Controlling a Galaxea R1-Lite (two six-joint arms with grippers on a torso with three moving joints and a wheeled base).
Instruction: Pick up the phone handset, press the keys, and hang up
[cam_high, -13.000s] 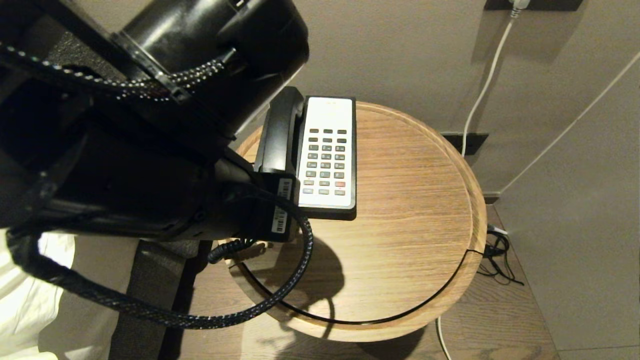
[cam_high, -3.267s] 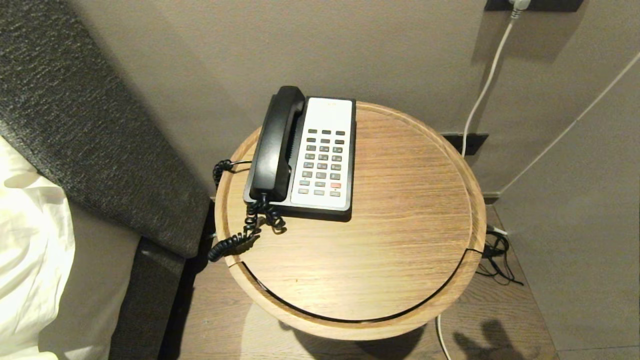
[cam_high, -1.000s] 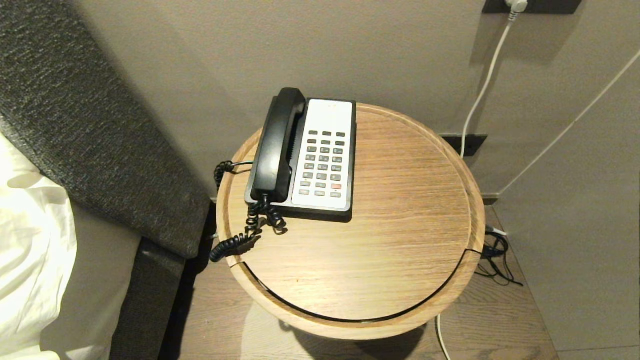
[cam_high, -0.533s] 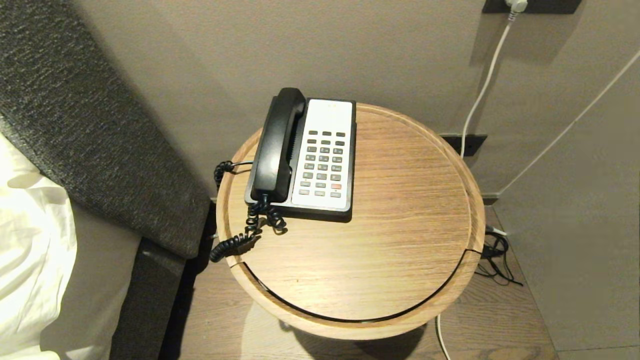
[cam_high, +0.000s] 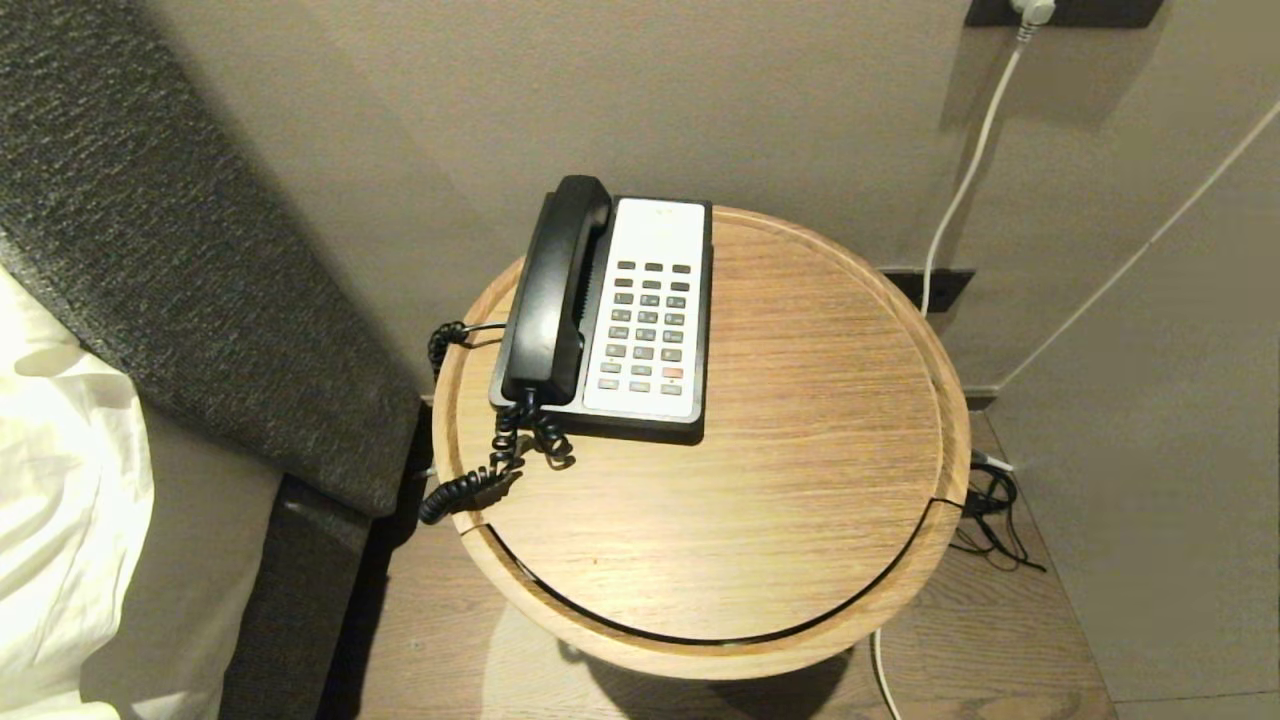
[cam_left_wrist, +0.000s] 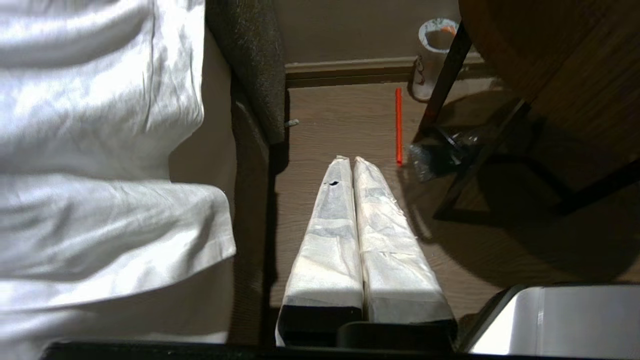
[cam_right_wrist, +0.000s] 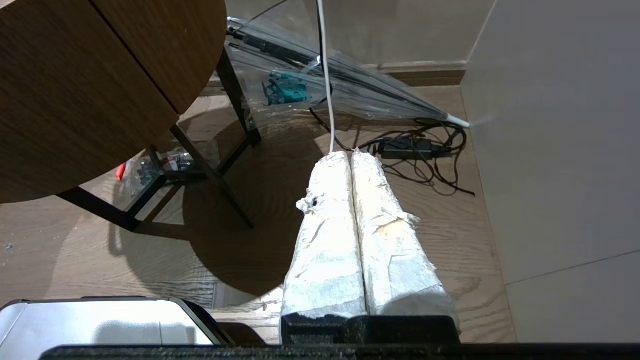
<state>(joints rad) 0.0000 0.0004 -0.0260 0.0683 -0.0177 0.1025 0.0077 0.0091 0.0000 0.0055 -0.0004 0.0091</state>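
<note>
The black phone handset (cam_high: 553, 292) lies in its cradle on the left side of the phone base (cam_high: 640, 420), its coiled cord (cam_high: 480, 470) trailing over the table's edge. The keys (cam_high: 648, 327) form a grid on the white faceplate, one of them red. Neither arm shows in the head view. My left gripper (cam_left_wrist: 352, 159) hangs at about table-top height between the bed and the table, its white-wrapped fingers pressed together and empty. My right gripper (cam_right_wrist: 351, 152) is shut too and holds nothing, at about table-top height beside the table's right side.
The phone stands on a round wooden side table (cam_high: 800, 480) against the wall. A grey headboard (cam_high: 180, 260) and white bedding (cam_high: 60, 500) lie to the left. A white cable (cam_high: 965, 170) runs down the wall, with black wires (cam_high: 990, 520) on the floor. An orange stick (cam_left_wrist: 398, 125) lies under the table.
Nothing has visibly moved in the head view over the last second. Earlier the left arm, which stood at the handset, left the view, with the handset resting in its cradle.
</note>
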